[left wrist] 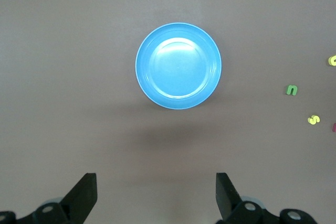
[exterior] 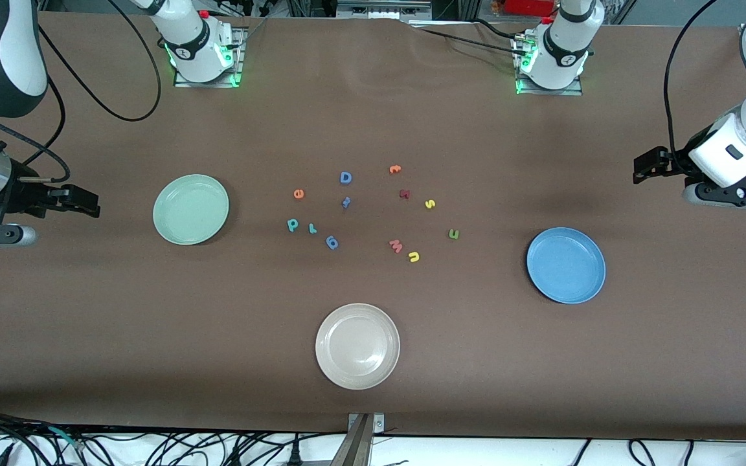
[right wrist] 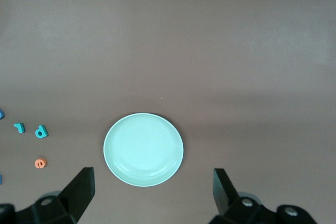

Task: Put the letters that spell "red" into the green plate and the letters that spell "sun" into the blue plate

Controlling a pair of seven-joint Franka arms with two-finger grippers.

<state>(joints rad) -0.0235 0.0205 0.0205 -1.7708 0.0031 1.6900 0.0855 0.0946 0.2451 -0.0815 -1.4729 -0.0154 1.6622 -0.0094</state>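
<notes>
Foam letters sit scattered mid-table, none plated yet: the orange "e" (exterior: 298, 193), teal "d" (exterior: 293, 224) and thin teal "r" (exterior: 312, 228) cluster toward the pale green plate (exterior: 172, 226), which lies bare at the right arm's end. The yellow "s" (exterior: 430, 204), dark green "n" (exterior: 454, 234) and yellow "u" (exterior: 414, 257) lie toward the blue plate (exterior: 544, 278), also bare, at the left arm's end. Decoys sit among them: a blue capital "D" (exterior: 346, 177), an orange "t" (exterior: 395, 169), a pink "w" (exterior: 396, 246), and a beige plate (exterior: 331, 362) nearest the camera. The right gripper (exterior: 91, 204) hovers over the bare table past the green plate, fingers spread wide, holding nothing; the left gripper (exterior: 638, 167) hangs over bare cloth near the blue plate, likewise spread and empty. The risk here is mix-ups: the pink "w" nearly touches the yellow "u", so wide fingers could snag both, and thin flat foam may slip a pinch.
</notes>
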